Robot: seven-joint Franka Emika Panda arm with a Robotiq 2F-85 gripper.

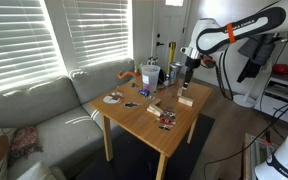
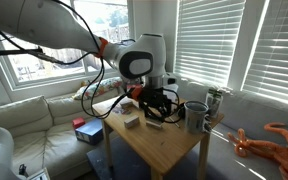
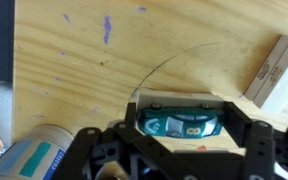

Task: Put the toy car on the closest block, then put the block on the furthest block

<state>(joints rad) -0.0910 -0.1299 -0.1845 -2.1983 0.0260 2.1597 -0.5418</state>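
Observation:
The teal toy car lies lengthwise between my gripper's two black fingers, which are shut on its ends. A pale wooden block shows directly under the car. Another wooden block lies on the table at the upper right of the wrist view. In an exterior view my gripper hangs just over a wooden block on the far half of the table, with another block nearer the middle. In the other exterior view the gripper is low over the table, the car hidden.
The wooden table carries small toys, a pale disc, and cups and a bottle at the back. A metal can stands beside the gripper. A grey sofa adjoins the table.

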